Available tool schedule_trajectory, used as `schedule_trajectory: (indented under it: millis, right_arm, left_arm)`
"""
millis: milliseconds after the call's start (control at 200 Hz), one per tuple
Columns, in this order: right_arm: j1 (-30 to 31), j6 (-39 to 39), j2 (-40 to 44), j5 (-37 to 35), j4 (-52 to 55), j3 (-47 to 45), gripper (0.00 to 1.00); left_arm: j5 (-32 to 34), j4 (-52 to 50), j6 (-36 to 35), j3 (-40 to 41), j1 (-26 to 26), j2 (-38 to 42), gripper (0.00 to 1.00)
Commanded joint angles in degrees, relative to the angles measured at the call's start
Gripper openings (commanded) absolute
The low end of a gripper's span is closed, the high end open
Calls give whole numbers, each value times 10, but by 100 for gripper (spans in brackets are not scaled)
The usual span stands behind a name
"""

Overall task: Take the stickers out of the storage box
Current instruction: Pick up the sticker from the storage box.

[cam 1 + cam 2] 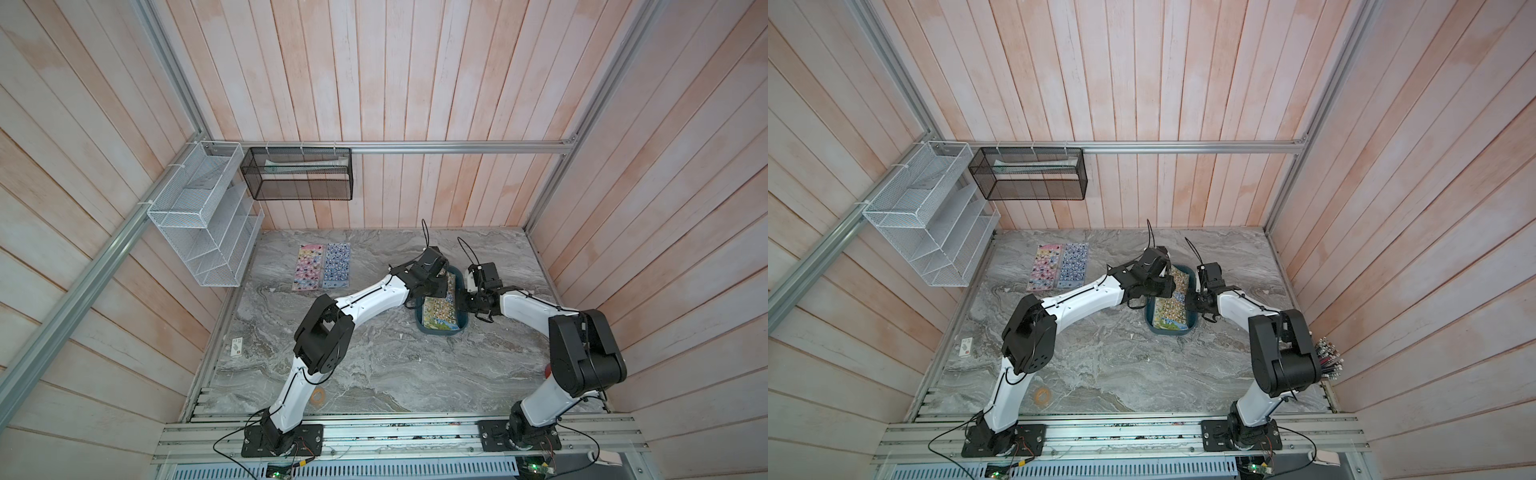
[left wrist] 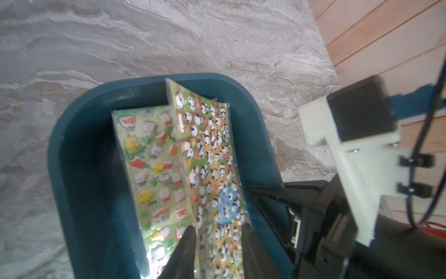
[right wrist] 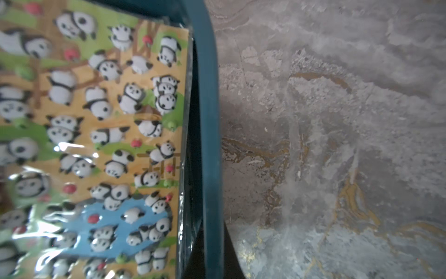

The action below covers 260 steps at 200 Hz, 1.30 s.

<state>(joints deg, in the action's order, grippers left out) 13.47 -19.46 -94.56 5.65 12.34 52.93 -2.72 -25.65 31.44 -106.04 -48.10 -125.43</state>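
Left claw (image 2: 218, 228) straddled a tilted panda sticker sheet (image 2: 210, 157) inside the blue box (image 2: 55, 169); whether it gripped was unclear. Right claw (image 3: 212, 241) clamped the box wall. Advice: pinch only 1 sheet, lift slowly.

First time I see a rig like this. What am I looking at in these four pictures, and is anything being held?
Two white-and-black robot arms are mounted at the near edge of a grey marble-patterned table. Two pictures look down from above on the whole scene; the other two come from cameras on the arms' wrists. A pink sticker sheet and a blue sticker sheet lie on the table. More sheets sit in the shallow dark teal plastic storage box. The left gripper is open, its jaws either side of a brown-and-green panda sticker sheet. The right gripper seems shut on the box's wall.
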Motion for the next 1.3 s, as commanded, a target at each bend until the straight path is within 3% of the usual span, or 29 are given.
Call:
schedule_trajectory:
  millis: [0, 345, 540, 845, 995, 1155, 1295]
  right_arm:
    - [4, -3, 0, 11, -19, 18, 4]
    - [3, -3, -1, 9, -17, 16, 4]
    - [3, -3, -2, 10, -17, 17, 4]
    - [5, -2, -1, 10, -16, 16, 4]
    - [8, -2, -4, 8, -16, 16, 4]
    - [11, -2, -9, 14, -17, 18, 4]
    - [14, -2, -8, 15, -18, 18, 4]
  left_arm:
    - [-17, 11, 2, -1, -5, 14, 27]
    - [-3, 7, 1, 6, -4, 9, 0]
    - [2, 8, -14, 15, 3, 40, 0]
    - [-52, 33, -79, 48, 49, 134, 0]
    - [-89, 44, -105, 64, 99, 167, 0]
    - [-172, 98, -97, 112, 183, 191, 0]
    - [-256, 118, -100, 110, 251, 166, 0]
